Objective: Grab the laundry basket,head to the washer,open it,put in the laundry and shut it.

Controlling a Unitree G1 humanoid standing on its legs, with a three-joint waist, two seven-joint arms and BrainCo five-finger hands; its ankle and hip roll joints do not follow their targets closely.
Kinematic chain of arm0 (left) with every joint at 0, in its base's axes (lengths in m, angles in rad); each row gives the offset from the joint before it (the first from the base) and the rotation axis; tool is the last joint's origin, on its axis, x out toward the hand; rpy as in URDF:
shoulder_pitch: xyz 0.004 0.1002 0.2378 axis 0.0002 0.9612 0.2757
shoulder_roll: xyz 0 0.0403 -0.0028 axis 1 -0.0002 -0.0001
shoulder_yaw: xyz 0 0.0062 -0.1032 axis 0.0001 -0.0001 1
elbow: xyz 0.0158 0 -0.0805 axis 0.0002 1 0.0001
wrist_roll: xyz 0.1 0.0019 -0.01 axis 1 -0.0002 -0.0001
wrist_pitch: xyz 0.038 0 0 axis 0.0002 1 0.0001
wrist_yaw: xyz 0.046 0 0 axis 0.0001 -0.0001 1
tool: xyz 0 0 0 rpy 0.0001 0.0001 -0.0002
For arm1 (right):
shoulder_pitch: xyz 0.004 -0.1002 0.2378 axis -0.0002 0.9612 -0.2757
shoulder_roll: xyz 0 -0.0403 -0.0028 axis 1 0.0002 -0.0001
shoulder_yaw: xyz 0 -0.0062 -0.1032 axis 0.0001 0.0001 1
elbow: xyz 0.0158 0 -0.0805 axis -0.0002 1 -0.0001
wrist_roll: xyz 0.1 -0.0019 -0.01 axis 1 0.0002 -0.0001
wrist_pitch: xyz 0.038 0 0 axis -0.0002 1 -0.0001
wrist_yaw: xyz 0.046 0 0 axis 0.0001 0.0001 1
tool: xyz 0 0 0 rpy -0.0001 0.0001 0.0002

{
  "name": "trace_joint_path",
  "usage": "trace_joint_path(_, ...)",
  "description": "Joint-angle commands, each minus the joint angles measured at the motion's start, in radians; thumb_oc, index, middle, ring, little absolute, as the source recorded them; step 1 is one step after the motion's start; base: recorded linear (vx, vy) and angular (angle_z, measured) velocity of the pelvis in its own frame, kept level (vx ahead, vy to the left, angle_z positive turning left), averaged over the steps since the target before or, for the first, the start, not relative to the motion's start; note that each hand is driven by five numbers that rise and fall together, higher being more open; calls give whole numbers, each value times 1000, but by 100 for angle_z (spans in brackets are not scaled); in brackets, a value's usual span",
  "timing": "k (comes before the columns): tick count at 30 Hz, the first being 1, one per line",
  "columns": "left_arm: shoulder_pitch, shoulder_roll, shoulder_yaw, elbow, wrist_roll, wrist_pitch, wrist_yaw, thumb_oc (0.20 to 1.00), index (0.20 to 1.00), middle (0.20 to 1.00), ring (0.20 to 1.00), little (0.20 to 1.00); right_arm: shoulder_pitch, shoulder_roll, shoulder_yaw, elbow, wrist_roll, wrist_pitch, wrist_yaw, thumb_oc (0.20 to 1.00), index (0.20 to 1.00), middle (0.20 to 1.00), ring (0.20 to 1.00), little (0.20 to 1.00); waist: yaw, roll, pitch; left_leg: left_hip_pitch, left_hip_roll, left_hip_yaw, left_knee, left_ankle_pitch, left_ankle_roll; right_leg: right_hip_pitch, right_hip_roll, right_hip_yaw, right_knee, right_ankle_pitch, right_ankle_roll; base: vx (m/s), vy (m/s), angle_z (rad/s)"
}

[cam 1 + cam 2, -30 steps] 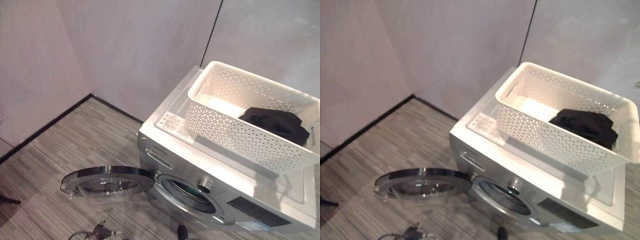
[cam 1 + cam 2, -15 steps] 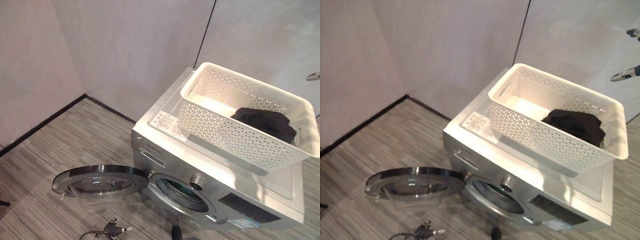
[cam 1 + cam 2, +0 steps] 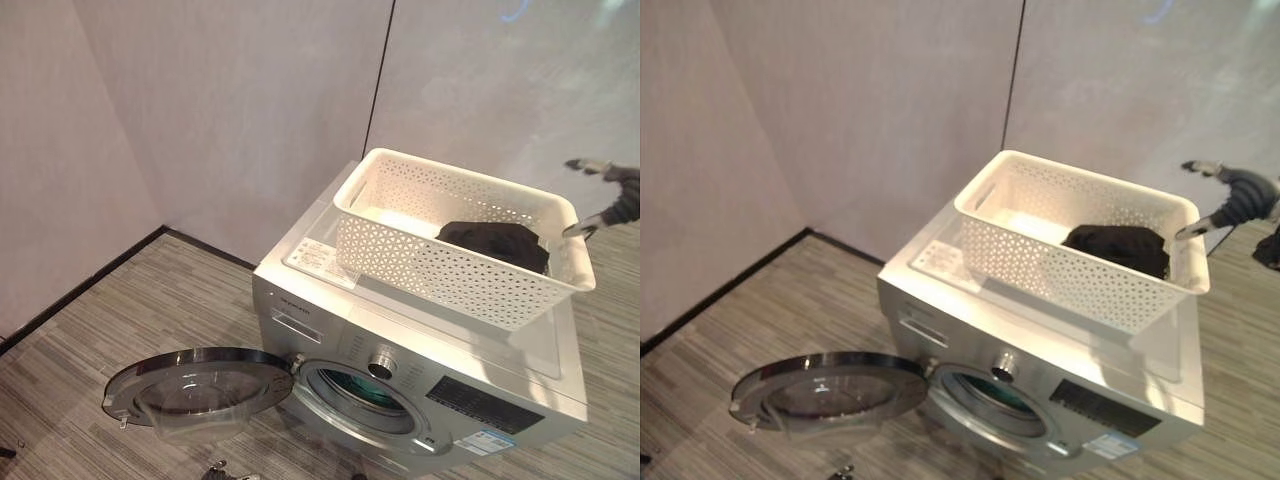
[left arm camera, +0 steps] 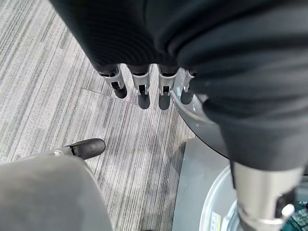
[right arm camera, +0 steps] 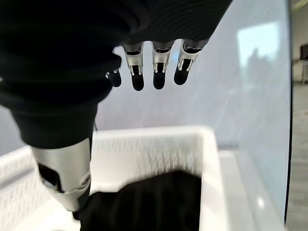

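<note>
A white perforated laundry basket stands on top of the silver washer. A black garment lies in the basket's right half. The washer's round door is swung wide open to the left, and the drum opening shows. My right hand hovers just past the basket's right end with fingers spread, open and holding nothing. Its wrist view looks past straight fingers down at the garment. My left hand hangs low, open, over the floor beside the door's rim.
The washer stands in a corner of pale walls with a dark baseboard. Grey wood-grain floor spreads to the left and front of the washer. The open door juts out low over that floor.
The camera has shifted, so the washer and basket sit further left and lower. My right hand has come in from the right edge, lower and closer to the basket's right end.
</note>
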Motion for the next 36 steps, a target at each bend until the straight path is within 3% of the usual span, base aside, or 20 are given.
trace_joint_path(1,2,31,-17,70,-26,-9,-27,1000,1000,1000,1000,1000,-143,54,-8,39,-13,2,13,1000,1000,1000,1000,1000,64,-98,26,91,-42,-18,10,-68,57,-39,-39,-8,43,15,40,0,0,0)
trace_joint_path(15,5,24,-10,58,-63,0,-49,1000,1000,1000,1000,1000,-156,46,91,-59,0,26,69,1000,1000,1000,1000,1000,85,-117,42,49,-13,-40,10,-44,33,-37,-20,-37,34,-9,24,4,-25,7)
trace_joint_path(36,-9,32,-50,16,-110,-16,-53,1000,1000,1000,1000,1000,-303,87,242,143,-75,40,51,1000,1000,1000,1000,1000,96,-108,94,-28,9,-71,10,6,16,-84,2,-62,31,-15,11,0,-14,5)
